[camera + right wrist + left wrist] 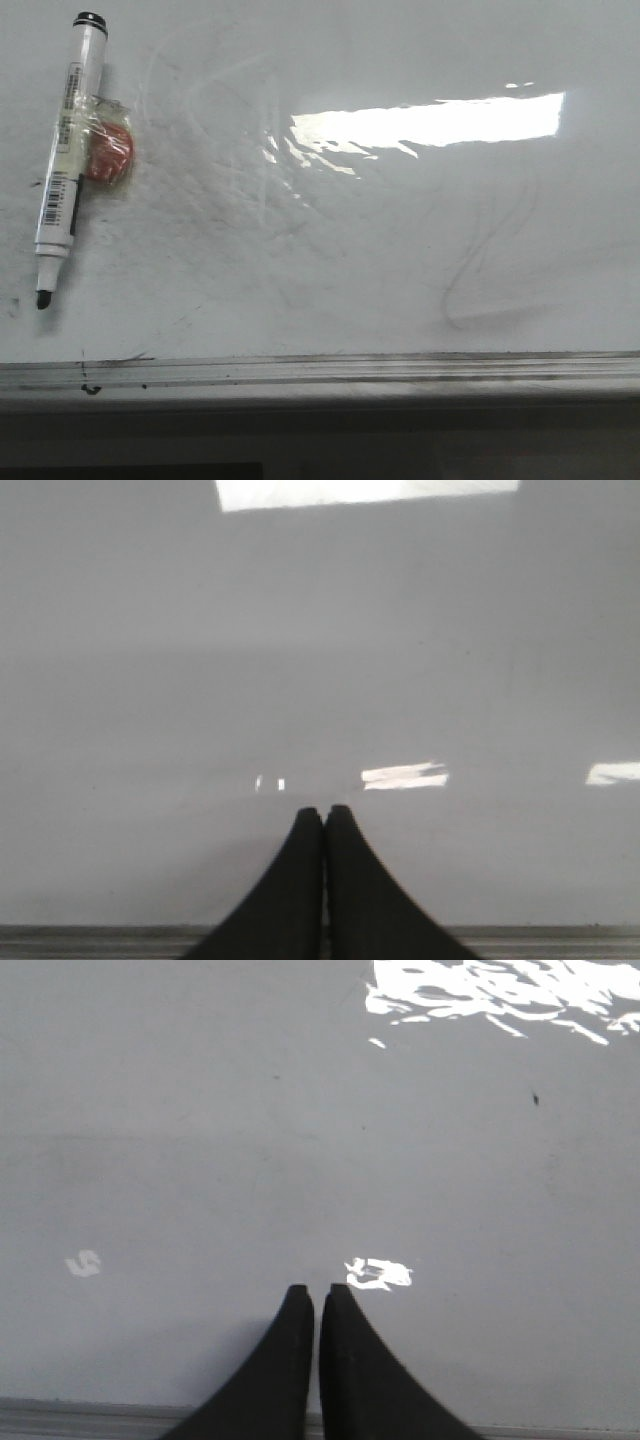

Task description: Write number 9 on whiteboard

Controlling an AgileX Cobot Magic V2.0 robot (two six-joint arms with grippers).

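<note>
Left pincer [317,1295]: clenched, tips together, nothing held, above whiteboard [200,1140]. Right pincer [324,815]: clenched, tips together, nothing held. Front view: neither pincer visible. Whiteboard [400,250] carries only faint grey smudges, glare patch; no written 9 visible. Uncapped marker [66,150] lies at board's left, red round piece [108,152] taped alongside, touching.

Glossy white whiteboard [400,250], faint grey smudges, bright glare patch, flat.
</note>
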